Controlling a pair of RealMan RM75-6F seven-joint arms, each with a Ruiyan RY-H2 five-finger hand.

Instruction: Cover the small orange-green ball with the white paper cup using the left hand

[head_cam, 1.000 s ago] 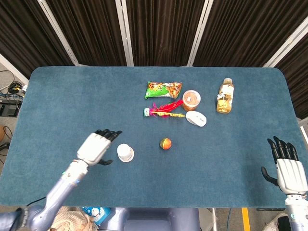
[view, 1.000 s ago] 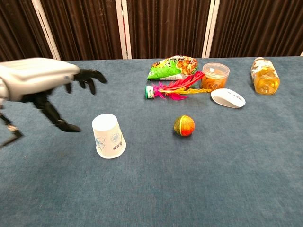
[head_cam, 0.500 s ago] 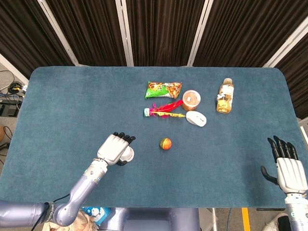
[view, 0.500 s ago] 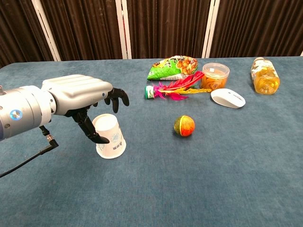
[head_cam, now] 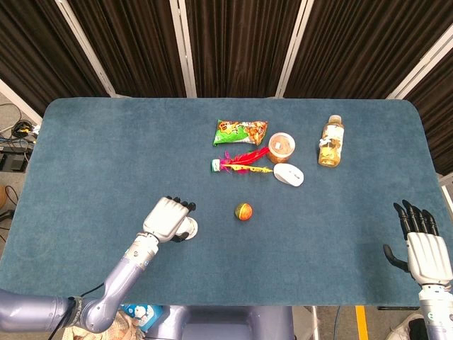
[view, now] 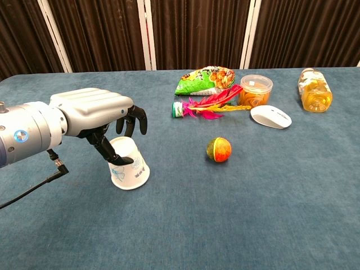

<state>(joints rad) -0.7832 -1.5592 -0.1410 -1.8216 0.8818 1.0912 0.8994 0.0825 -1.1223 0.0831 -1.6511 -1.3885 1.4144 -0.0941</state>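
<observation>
White paper cup (view: 129, 166) seemingly gripped by left hand (view: 95, 115) fingers (view: 136, 117).

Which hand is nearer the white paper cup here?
Left. The left hand is at the white paper cup, fingers around its top; the right hand is far off at the table's right edge.

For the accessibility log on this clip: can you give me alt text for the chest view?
The robot's left hand closes around an upside-down white paper cup on a blue table, with the orange-green ball apart to the cup's right. Behind lie a snack bag, feathered shuttlecock, plastic tub, white mouse and bottle.
</observation>
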